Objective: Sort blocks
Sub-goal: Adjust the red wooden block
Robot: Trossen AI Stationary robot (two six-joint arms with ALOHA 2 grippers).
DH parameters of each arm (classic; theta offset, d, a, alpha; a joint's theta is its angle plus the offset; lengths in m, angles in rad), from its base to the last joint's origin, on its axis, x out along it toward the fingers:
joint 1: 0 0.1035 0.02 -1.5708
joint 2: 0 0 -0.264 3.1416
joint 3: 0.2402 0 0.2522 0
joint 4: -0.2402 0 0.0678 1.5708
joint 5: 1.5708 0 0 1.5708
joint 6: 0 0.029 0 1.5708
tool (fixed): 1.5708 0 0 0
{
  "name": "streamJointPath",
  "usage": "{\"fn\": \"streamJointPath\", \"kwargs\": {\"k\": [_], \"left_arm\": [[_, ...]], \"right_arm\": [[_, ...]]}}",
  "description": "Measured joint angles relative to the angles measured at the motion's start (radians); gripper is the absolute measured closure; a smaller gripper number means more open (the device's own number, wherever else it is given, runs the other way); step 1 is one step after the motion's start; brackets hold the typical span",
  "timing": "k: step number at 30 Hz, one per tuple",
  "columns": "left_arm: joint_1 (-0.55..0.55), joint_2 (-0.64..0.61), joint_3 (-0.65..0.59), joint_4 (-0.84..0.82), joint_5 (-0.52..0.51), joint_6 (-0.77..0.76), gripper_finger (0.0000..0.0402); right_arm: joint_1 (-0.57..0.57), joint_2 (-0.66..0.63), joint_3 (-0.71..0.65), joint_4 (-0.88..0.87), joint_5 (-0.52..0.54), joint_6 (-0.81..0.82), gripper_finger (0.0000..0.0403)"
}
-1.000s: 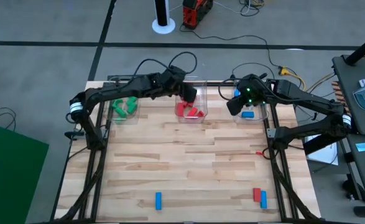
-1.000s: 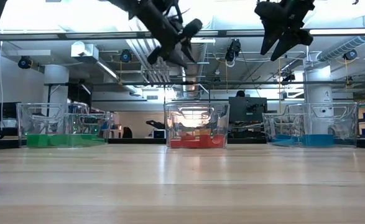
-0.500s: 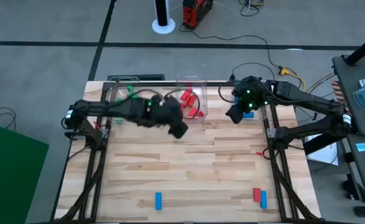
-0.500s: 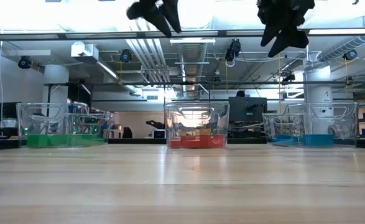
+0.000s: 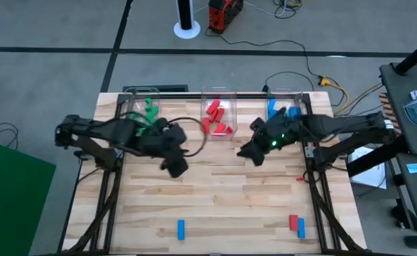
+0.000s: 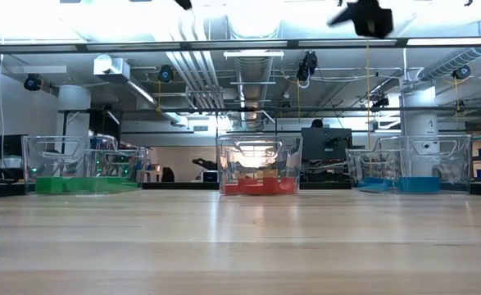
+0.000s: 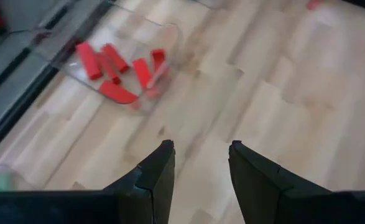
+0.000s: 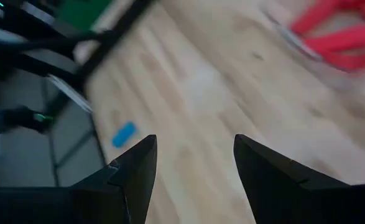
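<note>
Wooden table [image 5: 215, 192] with small solid red, blue blocks [image 5: 296, 225] near its front edge.

three clear bins [image 5: 217, 118], three loose blocks [image 5: 181, 228], two arms [image 5: 123, 134]

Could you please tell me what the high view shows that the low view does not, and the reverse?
Only the high view shows the loose red block with a blue block beside it near the table's front edge. Only the low view shows the room behind the table, with its ceiling pipes. Both show the middle bin holding red blocks.
</note>
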Motion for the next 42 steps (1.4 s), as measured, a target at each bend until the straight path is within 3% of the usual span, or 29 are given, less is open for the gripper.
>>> {"fn": "streamJointPath", "kwargs": {"k": [6, 12, 21, 27, 31, 36, 39, 42], "left_arm": [[-0.075, -0.147, -0.097, 0.005, -0.027, 0.031, 0.0271], [-0.159, -0.298, -0.277, 0.092, -0.139, -0.032, 0.0271], [-0.190, -0.422, -0.478, 0.187, -0.142, -0.093, 0.0271], [-0.191, -0.451, -0.515, 0.187, -0.141, -0.101, 0.0271], [-0.191, -0.465, -0.517, 0.185, -0.141, -0.080, 0.0271], [-0.191, -0.488, -0.517, 0.181, -0.141, -0.069, 0.0271], [-0.191, -0.498, -0.517, 0.178, -0.149, -0.048, 0.0271], [-0.191, -0.503, -0.517, 0.178, -0.178, -0.043, 0.0271]], "right_arm": [[0.146, 0.082, 0.004, 0.161, 0.088, 0.125, 0.0199], [0.254, 0.197, 0.079, 0.125, 0.093, 0.236, 0.0215], [0.379, 0.399, 0.292, -0.041, 0.079, 0.293, 0.0246], [0.459, 0.492, 0.371, -0.198, -0.085, 0.209, 0.0269], [0.554, 0.530, 0.373, -0.355, -0.103, 0.216, 0.0290], [0.710, 0.541, 0.347, -0.582, -0.107, 0.336, 0.0341], [0.794, 0.520, 0.294, -0.592, -0.106, 0.450, 0.0382], [0.865, 0.494, 0.215, -0.581, -0.102, 0.590, 0.0391]]}}
